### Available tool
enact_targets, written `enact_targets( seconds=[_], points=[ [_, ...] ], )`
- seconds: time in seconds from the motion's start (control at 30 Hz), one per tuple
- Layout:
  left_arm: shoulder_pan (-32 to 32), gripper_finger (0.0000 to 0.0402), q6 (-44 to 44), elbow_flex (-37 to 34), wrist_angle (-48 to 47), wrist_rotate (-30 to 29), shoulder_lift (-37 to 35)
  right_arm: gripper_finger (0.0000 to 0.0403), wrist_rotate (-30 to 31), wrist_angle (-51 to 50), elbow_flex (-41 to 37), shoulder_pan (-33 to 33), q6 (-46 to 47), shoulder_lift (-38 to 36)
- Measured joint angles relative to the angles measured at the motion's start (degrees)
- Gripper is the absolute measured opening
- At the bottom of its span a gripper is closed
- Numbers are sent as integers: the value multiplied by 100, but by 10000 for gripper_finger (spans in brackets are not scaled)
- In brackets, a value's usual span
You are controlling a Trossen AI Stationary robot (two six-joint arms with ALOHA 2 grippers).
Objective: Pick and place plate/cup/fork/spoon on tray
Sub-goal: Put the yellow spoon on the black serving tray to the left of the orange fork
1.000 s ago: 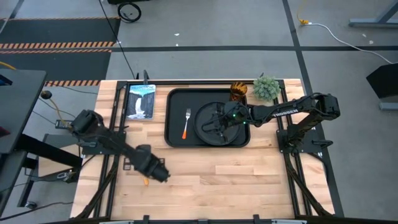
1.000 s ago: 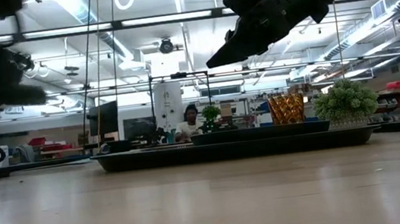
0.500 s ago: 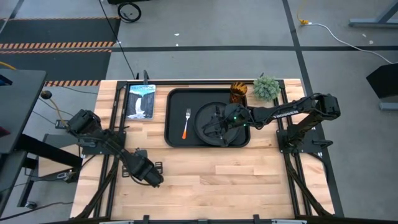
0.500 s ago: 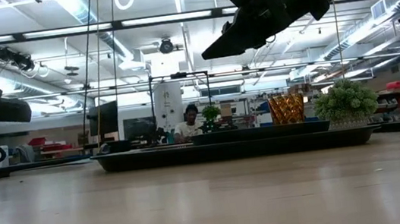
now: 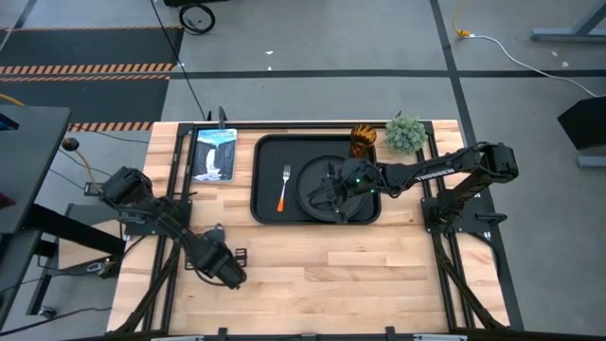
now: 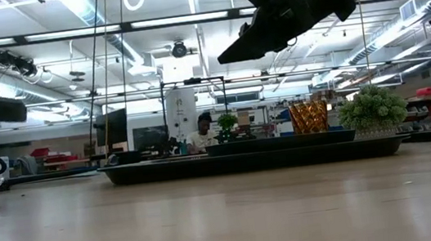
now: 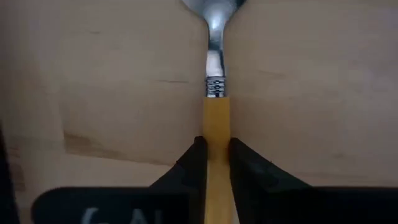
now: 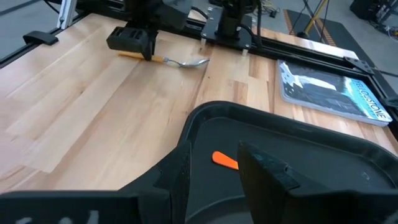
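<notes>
The black tray (image 5: pixel 268 161) lies at the table's far middle. On it lie the round black plate (image 5: pixel 305 185) and the orange-handled fork (image 5: pixel 284 188). The amber cup (image 5: pixel 364 139) stands at the tray's far right corner. My right gripper (image 5: pixel 327 194) hangs open above the plate, well clear of it, as the low view (image 6: pixel 228 53) shows. My left gripper (image 5: pixel 220 269) is near the table's near left and is shut on the spoon (image 8: pixel 186 61). My left gripper pinches the spoon's orange handle (image 7: pixel 216 127) between its two fingers (image 7: pixel 194 163), below the metal neck. The fingers come from above and lie across the handle. The spoon lies level, its bowl (image 8: pixel 200 61) toward the far side. I cannot tell whether it touches the table.
A green potted plant (image 5: pixel 405 133) stands at the far right, beside the cup. A picture book (image 5: pixel 214 153) lies at the far left, next to the tray. Bare wood (image 5: pixel 379 275) spreads between the tray and the near edge.
My left gripper has moved a little toward the table's near edge and down, onto the spot where the spoon's orange handle showed a second ago.
</notes>
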Motion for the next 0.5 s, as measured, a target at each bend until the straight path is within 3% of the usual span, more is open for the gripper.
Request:
enact_targets(
  seconds=[0.5],
  points=[
    [44, 29, 59, 367, -703, -522, 8, 137, -2, 22, 0, 29, -2, 0]
  ],
)
